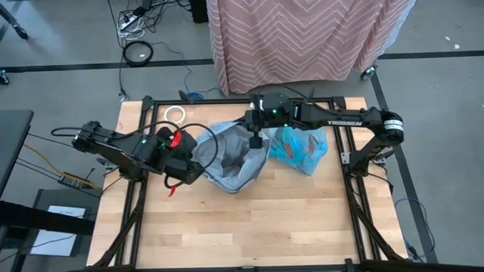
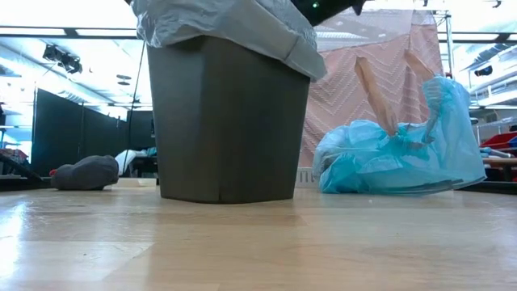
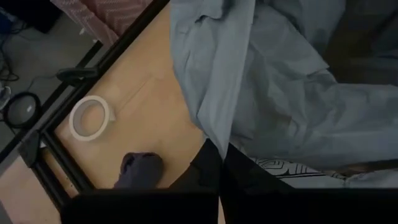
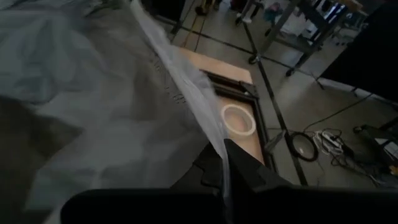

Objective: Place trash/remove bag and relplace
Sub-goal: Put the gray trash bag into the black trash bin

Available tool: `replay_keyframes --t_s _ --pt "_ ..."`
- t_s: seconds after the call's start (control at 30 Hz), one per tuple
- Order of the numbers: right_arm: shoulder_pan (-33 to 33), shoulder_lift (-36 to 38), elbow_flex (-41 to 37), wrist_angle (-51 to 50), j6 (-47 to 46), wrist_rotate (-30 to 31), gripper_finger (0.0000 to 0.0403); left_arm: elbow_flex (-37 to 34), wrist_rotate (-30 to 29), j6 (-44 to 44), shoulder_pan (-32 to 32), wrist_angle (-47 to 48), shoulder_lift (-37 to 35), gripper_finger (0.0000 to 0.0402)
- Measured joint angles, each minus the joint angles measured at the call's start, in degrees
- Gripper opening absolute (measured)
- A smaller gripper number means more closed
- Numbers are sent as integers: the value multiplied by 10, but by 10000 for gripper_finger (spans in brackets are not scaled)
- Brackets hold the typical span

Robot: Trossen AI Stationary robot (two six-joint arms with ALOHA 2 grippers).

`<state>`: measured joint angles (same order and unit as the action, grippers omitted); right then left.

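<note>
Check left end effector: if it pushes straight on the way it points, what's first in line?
Likely the grey bag liner it is already shut on. Left end effector pinches the liner's edge at the bin rim, so only more liner lies ahead; depth beyond is unclear.

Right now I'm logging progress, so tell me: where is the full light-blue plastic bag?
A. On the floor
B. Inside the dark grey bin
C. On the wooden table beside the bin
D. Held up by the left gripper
C: the full light-blue plastic bag lies on the wooden table next to the dark grey bin, which already wears a grey liner.
</note>
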<state>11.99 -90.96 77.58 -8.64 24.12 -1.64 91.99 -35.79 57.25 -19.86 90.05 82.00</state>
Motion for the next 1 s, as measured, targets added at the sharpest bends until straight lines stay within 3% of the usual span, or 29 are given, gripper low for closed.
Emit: replay_keyframes --t_s 0.47,0.8,0.87,1.0 --pt "32 -48 2 31 -8 -27 0 -100 -11 22 0 -9 -9 1" --pt "44 -54 2 16 -40 -47 0 -195 6 25 0 -130 -12 1" --pt "52 -54 2 -3 -55 -67 0 -204 5 13 0 -157 -12 1" --pt "75 -53 2 -38 -108 -165 0 -209 10 -1 0 -170 -12 1"
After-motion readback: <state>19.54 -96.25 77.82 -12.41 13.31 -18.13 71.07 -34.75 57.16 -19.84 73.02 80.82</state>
